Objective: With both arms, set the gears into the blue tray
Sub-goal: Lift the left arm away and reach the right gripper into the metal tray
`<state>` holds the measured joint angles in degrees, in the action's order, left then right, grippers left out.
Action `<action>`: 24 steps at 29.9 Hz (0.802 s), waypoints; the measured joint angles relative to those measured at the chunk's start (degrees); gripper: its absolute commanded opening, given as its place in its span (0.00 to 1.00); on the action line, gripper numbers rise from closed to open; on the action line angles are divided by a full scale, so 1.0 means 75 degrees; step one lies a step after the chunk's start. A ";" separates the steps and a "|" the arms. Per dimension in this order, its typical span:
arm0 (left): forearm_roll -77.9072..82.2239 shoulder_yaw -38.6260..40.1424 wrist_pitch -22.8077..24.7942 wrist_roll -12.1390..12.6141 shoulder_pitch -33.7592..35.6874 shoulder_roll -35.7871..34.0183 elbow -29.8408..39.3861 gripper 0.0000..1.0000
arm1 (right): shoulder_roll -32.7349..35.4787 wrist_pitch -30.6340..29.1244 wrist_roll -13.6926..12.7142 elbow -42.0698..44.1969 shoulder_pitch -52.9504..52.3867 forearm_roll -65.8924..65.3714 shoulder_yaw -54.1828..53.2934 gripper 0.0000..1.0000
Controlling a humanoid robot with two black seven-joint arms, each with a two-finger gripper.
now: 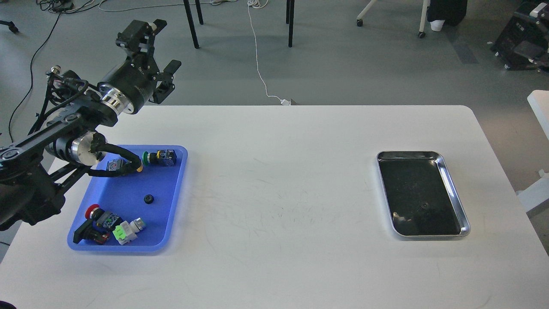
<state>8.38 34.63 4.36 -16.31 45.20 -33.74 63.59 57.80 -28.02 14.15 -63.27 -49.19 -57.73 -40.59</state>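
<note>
Head view: left pincer (161,43) spread wide, empty, beyond blue tray (173,206).

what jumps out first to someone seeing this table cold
The blue tray at the table's left, holding coloured push-button switches and one small black gear near its middle. Above its far-left end the left gripper is raised with fingers spread. At the right lies a shiny steel tray.
</note>
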 measured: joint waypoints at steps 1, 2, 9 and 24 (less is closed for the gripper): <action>-0.0194 0.0115 0.0074 0.0001 -0.0032 -0.0008 -0.0062 0.98 | -0.0169 -0.0001 0.0014 -0.0015 -0.0245 -0.0440 0.0356 0.99; -0.0311 0.0205 0.0127 0.0001 -0.0072 -0.0018 -0.0114 0.98 | -0.0311 -0.0001 0.0030 -0.0016 -0.0481 -0.0789 0.0694 0.99; -0.0812 0.0665 0.0357 0.0000 -0.0222 -0.0184 -0.0251 0.98 | -0.1172 0.0002 0.0210 -0.0016 -0.2150 -0.2589 0.3611 0.99; -0.0918 0.0702 0.0359 -0.0059 -0.0321 -0.0272 -0.0248 0.98 | -0.1638 0.0004 0.1847 0.0035 -0.2143 -0.5851 0.6288 0.96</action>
<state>1.49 39.90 7.06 -16.75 42.80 -35.78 61.74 45.52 -27.99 28.00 -63.01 -65.27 -101.62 6.56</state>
